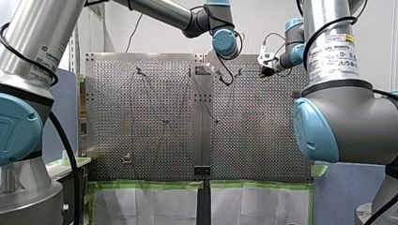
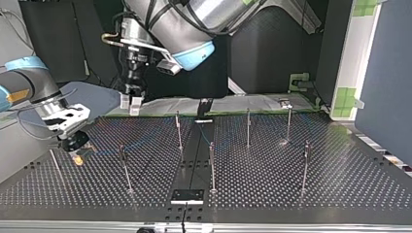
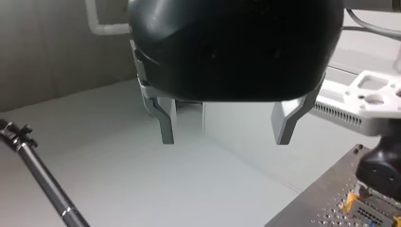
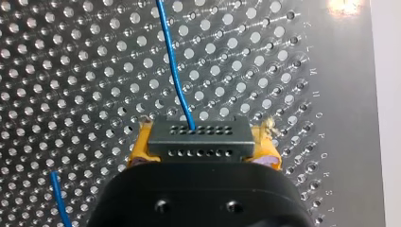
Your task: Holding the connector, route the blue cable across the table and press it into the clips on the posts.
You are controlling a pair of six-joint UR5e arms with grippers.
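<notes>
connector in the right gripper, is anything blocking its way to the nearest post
Nothing visible does: only table surface lies between the connector in my right gripper and the nearest post. My left gripper hangs clear, open.

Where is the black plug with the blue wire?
The connector is clamped between the yellow pads of my right hand, low over the table near its left edge in the top view.
</notes>
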